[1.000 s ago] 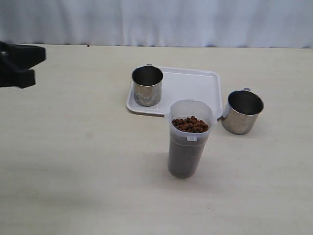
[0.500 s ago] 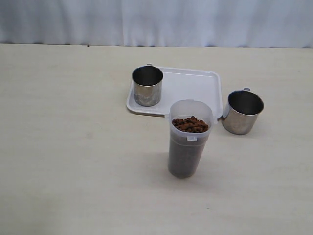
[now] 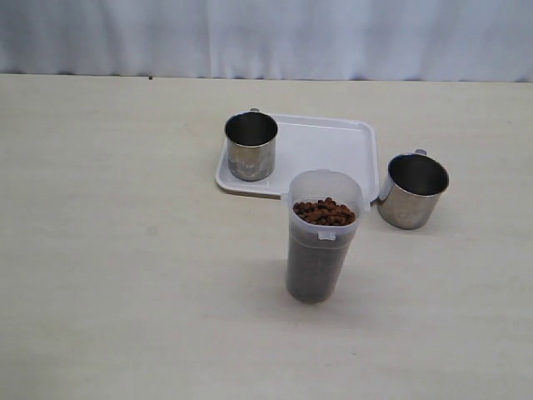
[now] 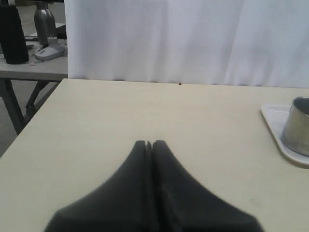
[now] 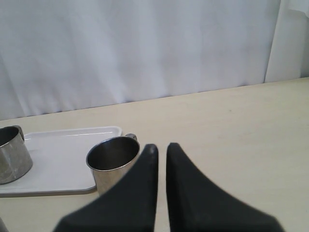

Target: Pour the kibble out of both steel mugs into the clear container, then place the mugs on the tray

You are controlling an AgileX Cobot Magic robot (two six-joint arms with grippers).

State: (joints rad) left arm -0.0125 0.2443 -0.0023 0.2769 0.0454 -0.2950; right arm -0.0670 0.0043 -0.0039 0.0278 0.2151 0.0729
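- The left gripper [image 4: 148,143] hangs above the table [image 4: 96,125], fingers pressed together, holding nothing.
- The right gripper [image 5: 158,146] has a narrow gap, empty, near the off-tray steel mug [image 5: 112,162].

The left hand [image 4: 148,144] has its fingertips pressed together, empty. The right hand [image 5: 161,147] shows a narrow gap between its fingertips, holding nothing.

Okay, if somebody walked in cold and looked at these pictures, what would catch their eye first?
Probably the clear container standing at the middle of the table, filled to near its rim with reddish-brown kibble. Behind it lies a white tray with one steel mug on its left end, while the other mug stands on the table just off the tray's right edge.
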